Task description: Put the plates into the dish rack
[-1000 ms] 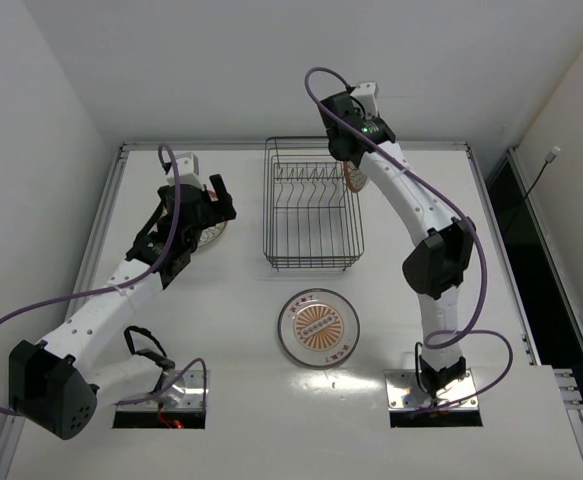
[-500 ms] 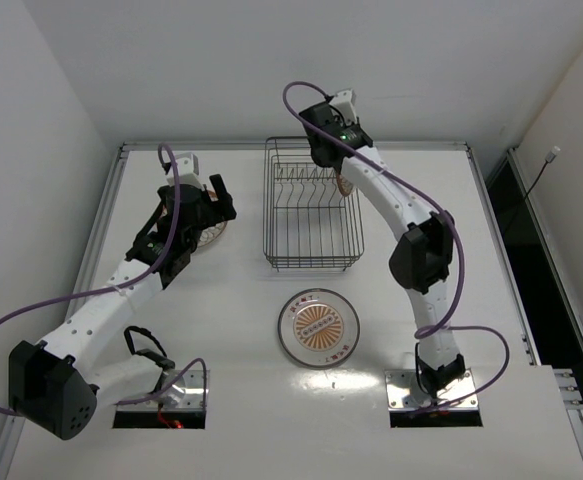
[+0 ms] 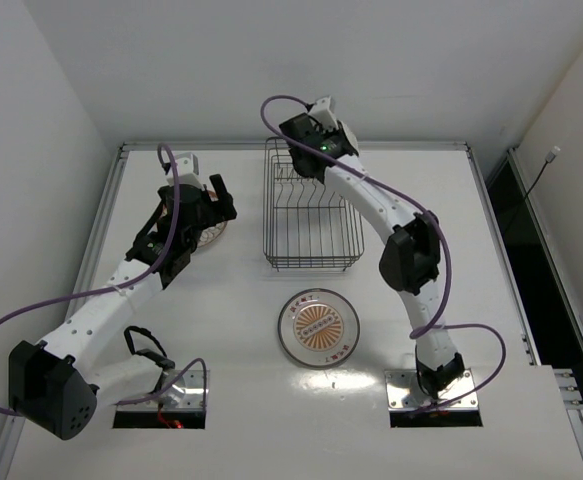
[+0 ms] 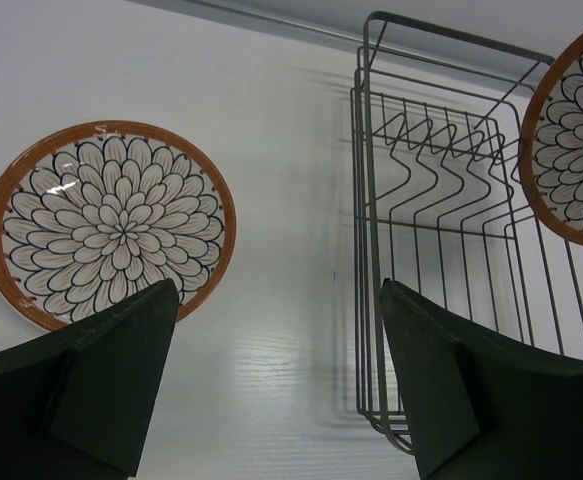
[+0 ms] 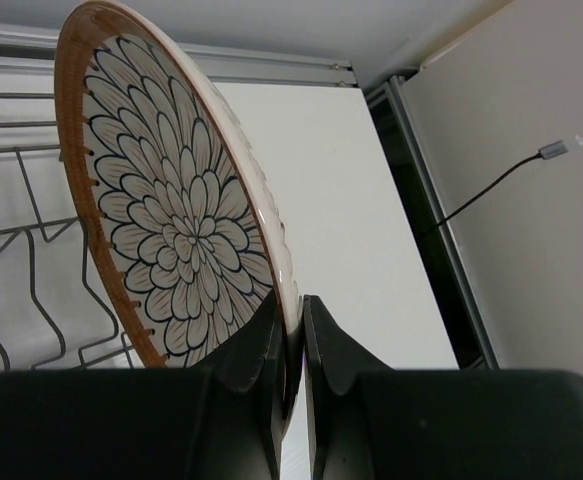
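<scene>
**Thin rim grip above rack: slip or fouling risk**

Right hand (image 5: 293,310) is clamped on the lower rim of the held plate (image 5: 176,215), which stands on edge above the dish rack (image 3: 311,262) at its 12 o'clock end. Judgement: so thin a pinch may let the plate swivel or drop, and lowered askew it could foul the rack. Left hand (image 4: 279,300), spread apart, hovers over the left plate (image 4: 111,225) at the rack's 9 o'clock.

The 2 dark fingers (image 5: 254,355) pinch the lower rim of 1 plate (image 5: 181,230), which stands on edge and leans left, its petal-patterned, orange-rimmed face turned toward the dish rack (image 5: 33,262) wires at the left. To the right lies white desk (image 5: 351,180); a cable (image 5: 491,190) hangs on the wall (image 5: 511,100).
</scene>
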You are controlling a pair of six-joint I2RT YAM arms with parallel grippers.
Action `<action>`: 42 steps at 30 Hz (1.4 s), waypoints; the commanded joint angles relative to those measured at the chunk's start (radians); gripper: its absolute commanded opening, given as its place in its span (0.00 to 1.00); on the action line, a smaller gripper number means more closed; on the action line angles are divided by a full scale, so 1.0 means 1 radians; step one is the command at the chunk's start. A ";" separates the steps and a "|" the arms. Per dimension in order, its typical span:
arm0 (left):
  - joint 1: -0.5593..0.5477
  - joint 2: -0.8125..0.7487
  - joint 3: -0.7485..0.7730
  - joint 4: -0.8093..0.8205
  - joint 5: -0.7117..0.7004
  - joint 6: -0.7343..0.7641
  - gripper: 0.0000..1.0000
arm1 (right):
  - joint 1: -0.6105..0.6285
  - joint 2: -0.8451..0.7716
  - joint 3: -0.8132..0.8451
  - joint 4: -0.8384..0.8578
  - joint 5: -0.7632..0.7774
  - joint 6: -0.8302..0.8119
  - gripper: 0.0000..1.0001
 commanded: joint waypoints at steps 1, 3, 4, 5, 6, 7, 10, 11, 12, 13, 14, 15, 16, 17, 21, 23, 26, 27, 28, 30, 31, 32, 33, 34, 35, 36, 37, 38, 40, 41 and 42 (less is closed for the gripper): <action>-0.004 -0.026 0.041 0.027 0.009 -0.011 0.80 | 0.048 0.008 0.002 0.115 0.168 -0.046 0.00; -0.004 -0.026 0.041 0.027 0.009 -0.011 0.80 | 0.071 0.017 -0.008 0.133 0.188 -0.069 0.01; -0.004 -0.026 0.041 0.027 0.009 -0.011 0.80 | 0.071 0.026 -0.021 0.142 0.197 -0.083 0.01; -0.004 -0.026 0.041 0.027 0.009 -0.011 0.80 | 0.084 0.026 -0.031 0.155 0.211 -0.083 0.02; -0.004 -0.026 0.041 0.027 0.009 -0.011 0.80 | 0.098 0.035 -0.031 0.155 0.220 -0.093 0.02; -0.004 -0.026 0.041 0.027 0.009 -0.011 0.80 | 0.098 0.036 -0.041 0.164 0.234 -0.093 0.04; -0.004 -0.026 0.041 0.027 0.018 -0.011 0.80 | 0.121 0.045 -0.050 0.173 0.245 -0.093 0.05; -0.004 -0.026 0.041 0.027 0.018 -0.011 0.80 | 0.121 0.055 -0.050 0.173 0.245 -0.093 0.06; -0.004 -0.026 0.041 0.027 0.018 -0.011 0.80 | 0.130 0.055 -0.060 0.173 0.245 -0.093 0.06; -0.004 -0.026 0.041 0.027 0.018 -0.011 0.80 | 0.131 0.055 -0.061 0.173 0.245 -0.093 0.08; -0.004 -0.026 0.041 0.027 0.018 -0.011 0.80 | 0.131 0.055 -0.061 0.173 0.245 -0.093 0.08; -0.004 -0.026 0.041 0.027 0.018 -0.011 0.80 | 0.131 0.065 -0.061 0.173 0.245 -0.093 0.09; -0.004 -0.026 0.041 0.027 0.018 -0.011 0.80 | 0.140 0.065 -0.061 0.173 0.245 -0.093 0.12; -0.004 -0.026 0.041 0.027 0.018 -0.011 0.80 | 0.140 0.065 -0.061 0.173 0.245 -0.093 0.14; -0.004 -0.026 0.041 0.027 0.018 -0.011 0.80 | 0.140 0.074 -0.061 0.173 0.245 -0.084 0.21; -0.004 -0.026 0.032 0.027 0.018 -0.011 0.80 | 0.149 0.074 -0.061 0.173 0.236 -0.075 0.25; -0.004 -0.026 0.032 0.027 0.018 -0.011 0.80 | 0.149 0.083 -0.061 0.152 0.227 -0.057 0.26; -0.004 -0.026 0.032 0.027 0.018 -0.011 0.80 | 0.149 0.083 -0.061 0.152 0.226 -0.057 0.28; -0.004 -0.026 0.032 0.027 0.018 -0.011 0.80 | 0.149 0.083 -0.061 0.152 0.226 -0.057 0.29; -0.004 -0.026 0.032 0.027 0.018 -0.011 0.80 | 0.149 0.071 -0.061 0.143 0.217 -0.046 0.38; -0.004 -0.026 0.032 0.027 0.018 -0.011 0.80 | 0.149 0.060 -0.061 0.143 0.205 -0.046 0.42; -0.004 -0.026 0.032 0.027 0.018 -0.011 0.80 | 0.149 0.060 -0.061 0.143 0.205 -0.046 0.45; -0.004 -0.026 0.032 0.027 0.018 -0.011 0.80 | 0.149 0.046 -0.061 0.143 0.190 -0.046 0.50; -0.004 -0.026 0.032 0.027 0.018 -0.011 0.80 | 0.138 0.037 -0.050 0.130 0.179 -0.046 0.52; -0.004 -0.017 0.032 0.027 0.018 -0.011 0.80 | 0.138 0.019 -0.050 0.130 0.179 -0.046 0.53; -0.004 -0.017 0.032 0.027 0.018 -0.011 0.80 | 0.129 0.010 -0.050 0.130 0.162 -0.046 0.58; -0.004 -0.017 0.032 0.027 0.018 -0.011 0.80 | 0.129 0.009 -0.050 0.120 0.151 -0.046 0.60; -0.004 -0.017 0.032 0.027 0.018 -0.011 0.80 | 0.129 -0.006 -0.039 0.120 0.151 -0.046 0.62; -0.004 -0.007 0.032 0.027 0.018 -0.011 0.80 | 0.120 -0.020 -0.030 0.107 0.141 -0.046 0.63; -0.004 -0.007 0.032 0.027 0.018 -0.011 0.80 | 0.120 -0.033 -0.030 0.107 0.141 -0.046 0.63; -0.004 0.002 0.032 0.027 0.018 -0.011 0.80 | 0.120 -0.043 -0.030 0.107 0.141 -0.046 0.65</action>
